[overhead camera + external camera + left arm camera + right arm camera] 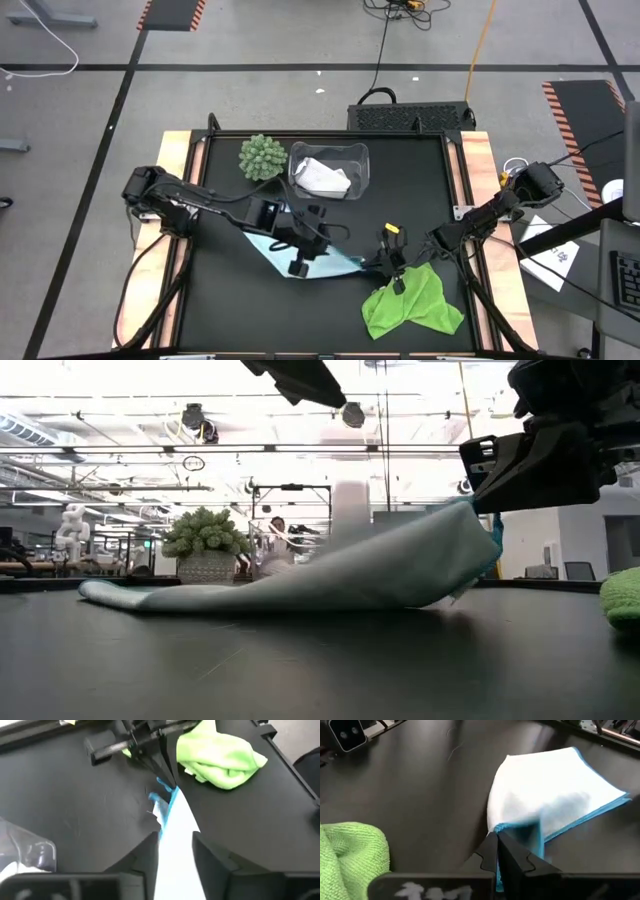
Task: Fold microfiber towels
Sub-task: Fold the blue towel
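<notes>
Fingers of the right gripper [498, 851] are pinched shut on the light blue towel's [300, 262] corner, lifting it to fold. The left gripper [175, 855] straddles the cloth, fingers apart, at table centre. The lime green towel [412, 302] lies at five o'clock on the black table [220, 300]; a workshop shows behind.

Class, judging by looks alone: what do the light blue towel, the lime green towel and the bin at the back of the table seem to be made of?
Light blue towel: soft, matte cloth with a stitched blue hem; it drapes limply.
Lime green towel: fuzzy, looped pile, likely microfiber; it lies crumpled.
Bin: clear, glossy, probably hard plastic; the white cloth shows through it.
</notes>
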Action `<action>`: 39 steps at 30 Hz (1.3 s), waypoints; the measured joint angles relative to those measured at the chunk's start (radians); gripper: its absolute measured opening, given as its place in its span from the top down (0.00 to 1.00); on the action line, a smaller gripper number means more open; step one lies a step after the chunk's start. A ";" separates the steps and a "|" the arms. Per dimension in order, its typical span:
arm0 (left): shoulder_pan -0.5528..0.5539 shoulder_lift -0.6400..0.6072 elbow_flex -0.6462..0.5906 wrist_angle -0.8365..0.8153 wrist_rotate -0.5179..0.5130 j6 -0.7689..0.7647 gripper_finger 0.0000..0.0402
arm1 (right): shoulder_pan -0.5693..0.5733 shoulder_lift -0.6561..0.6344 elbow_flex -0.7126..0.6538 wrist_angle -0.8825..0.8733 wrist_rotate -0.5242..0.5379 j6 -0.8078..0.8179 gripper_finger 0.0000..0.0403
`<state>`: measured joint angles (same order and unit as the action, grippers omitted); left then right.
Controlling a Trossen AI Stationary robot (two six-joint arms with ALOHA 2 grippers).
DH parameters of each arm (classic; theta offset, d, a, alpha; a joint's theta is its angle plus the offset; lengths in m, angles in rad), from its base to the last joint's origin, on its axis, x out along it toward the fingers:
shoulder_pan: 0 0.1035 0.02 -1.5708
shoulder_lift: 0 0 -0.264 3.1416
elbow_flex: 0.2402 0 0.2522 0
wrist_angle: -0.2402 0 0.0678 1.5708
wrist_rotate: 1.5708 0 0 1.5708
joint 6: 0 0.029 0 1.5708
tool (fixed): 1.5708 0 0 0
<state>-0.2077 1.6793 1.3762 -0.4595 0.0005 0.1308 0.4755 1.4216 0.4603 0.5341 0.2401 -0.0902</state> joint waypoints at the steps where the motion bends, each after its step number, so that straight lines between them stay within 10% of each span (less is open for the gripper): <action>1: 0.000 -0.001 0.000 -0.005 0.000 0.010 0.65 | 0.000 0.000 0.000 -0.003 0.000 0.000 1.00; 7: -0.047 0.015 0.000 -0.152 0.025 0.078 0.50 | 0.000 0.000 0.000 -0.027 -0.009 0.016 1.00; 22: -0.024 0.102 -0.184 0.093 0.005 -0.027 0.44 | 0.013 0.006 0.000 -0.075 -0.134 0.280 0.99; 33: -0.006 0.101 -0.424 0.284 0.034 -0.167 0.44 | -0.009 -0.004 0.000 0.034 -0.121 0.269 0.69; 39: -0.006 0.098 -0.486 0.356 0.013 -0.170 0.44 | -0.226 0.010 0.032 0.003 -0.191 0.364 0.59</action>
<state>-0.2134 1.7775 0.8901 -0.1039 0.0138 -0.0393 0.2496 1.4319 0.4919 0.5367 0.0491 0.2738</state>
